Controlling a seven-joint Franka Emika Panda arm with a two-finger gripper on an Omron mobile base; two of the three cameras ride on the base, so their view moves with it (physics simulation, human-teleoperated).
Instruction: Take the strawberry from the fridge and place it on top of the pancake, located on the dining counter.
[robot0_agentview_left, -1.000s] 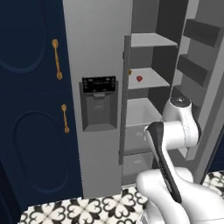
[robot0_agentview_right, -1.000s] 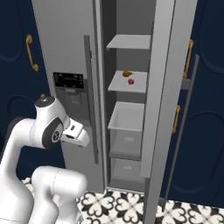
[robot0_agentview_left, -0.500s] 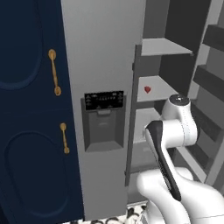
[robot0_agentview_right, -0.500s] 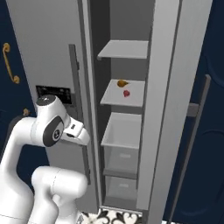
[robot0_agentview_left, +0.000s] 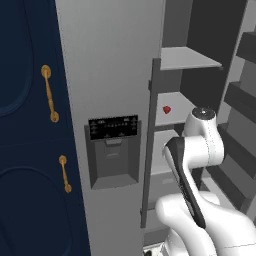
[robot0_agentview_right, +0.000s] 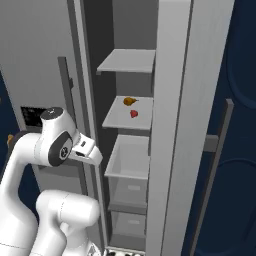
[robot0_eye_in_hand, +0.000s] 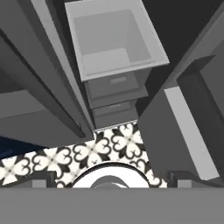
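Jaws spread as wide as they go, gripping nothing; the two dark finger tips (robot0_eye_in_hand: 43, 178) barely poking up at the lower left and lower right of the hand view, gripper (robot0_eye_in_hand: 109, 179) aimed downward at the patterned black-and-white tile floor (robot0_eye_in_hand: 65, 157) at the foot of the tall grey steel two-door fridge (robot0_agentview_left: 115, 75).

Right door of that fridge swung open, left door shut, with the black dispenser panel (robot0_agentview_left: 113, 152) at centre-left of the left base view. Tiny bright red rounded strawberry (robot0_agentview_left: 167, 109) lying on a pale grey middle shelf (robot0_agentview_right: 125, 120) inside the open compartment, just right of centre in the left base view; in the right base view, the same strawberry (robot0_agentview_right: 134, 114) sitting a little above centre, with a small orange item (robot0_agentview_right: 129, 101) just beside it, above and to its left in the frame, apart from it. Another grey shelf (robot0_agentview_right: 127, 62) above, bare. Open-topped pale grey drawer bin (robot0_agentview_right: 129, 157) directly below the strawberry's shelf, seen from above at the top centre of the hand view (robot0_eye_in_hand: 114, 39), with two closed drawers stacked beneath.

White arm with dark joints (robot0_agentview_left: 192, 150) folded in the lower right of the left base view and the lower left of the right base view, well below and apart from the strawberry. Navy blue cabinet fronts with gold handles (robot0_agentview_left: 48, 92) filling the left side of the left base view.
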